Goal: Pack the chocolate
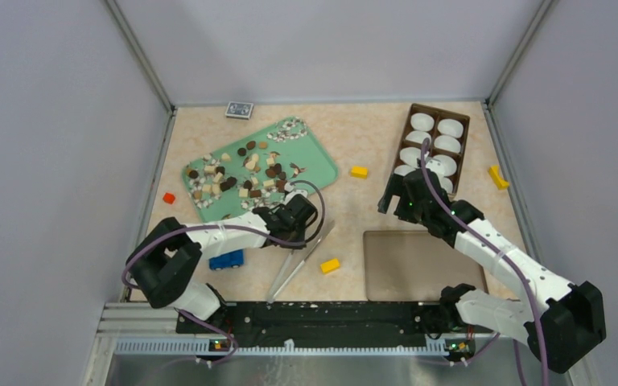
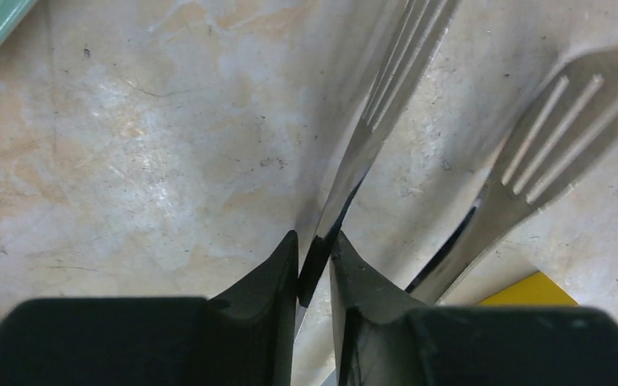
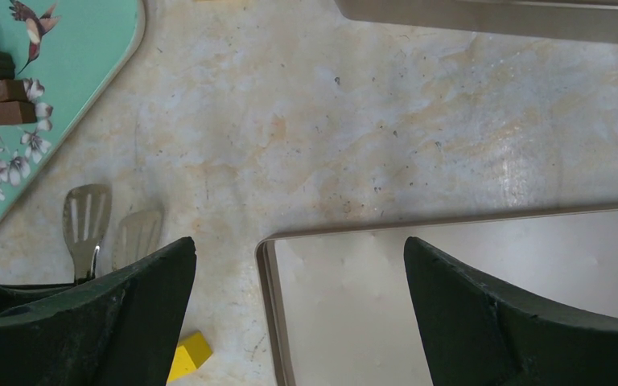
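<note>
Left gripper (image 2: pixel 314 261) clenched on just one arm of the tweezers (image 2: pixel 386 88) (other arm sits outside, to the right). Better to span both arms, then lift level off the tabletop (image 2: pixel 129 161). Chocolate (image 1: pixel 227 184) is scattered on the green tray (image 1: pixel 319 166). Right gripper (image 3: pixel 298 241) is spread wide, empty.

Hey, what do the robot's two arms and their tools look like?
Both the left arm and right arm have white links, bulky black joints, and a loose purple cable running alongside. The left tool and right tool each have two matte black, tapered fingers.
</note>
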You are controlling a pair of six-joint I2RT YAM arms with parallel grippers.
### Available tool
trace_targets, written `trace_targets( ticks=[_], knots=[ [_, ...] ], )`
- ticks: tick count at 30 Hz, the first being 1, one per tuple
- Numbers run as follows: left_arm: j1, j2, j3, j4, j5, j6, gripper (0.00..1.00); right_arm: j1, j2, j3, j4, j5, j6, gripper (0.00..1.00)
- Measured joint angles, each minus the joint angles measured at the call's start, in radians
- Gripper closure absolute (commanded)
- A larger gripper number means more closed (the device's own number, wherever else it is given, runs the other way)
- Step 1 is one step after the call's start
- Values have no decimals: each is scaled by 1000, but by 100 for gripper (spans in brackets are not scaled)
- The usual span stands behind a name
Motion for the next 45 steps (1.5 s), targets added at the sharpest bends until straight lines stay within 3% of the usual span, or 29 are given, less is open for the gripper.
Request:
trace_targets(
  ticks=[9, 16, 23, 30, 37, 45],
  knots=[
    [-7, -4, 111, -84, -17, -39, 100, 0, -29, -5, -9, 16, -7, 2],
    [-7, -29, 290, -240, -93, -106, 100, 0, -47, -5, -14, 21, -21, 2],
    [-6, -26, 496, -436, -241, -371, 100, 0, -79, -5, -15, 26, -28, 2],
    [-7, 105, 575, -484, -253, -679, 100, 0, -85, -5, -15, 23, -43, 2],
    [-30, 303, 604, -541, -230, -875, 100, 0, -112, -39, -19, 15, -53, 2],
    [-63, 322, 546, -568, -197, -1000, 100, 0, -146, -107, -19, -1, -54, 3]
  ],
)
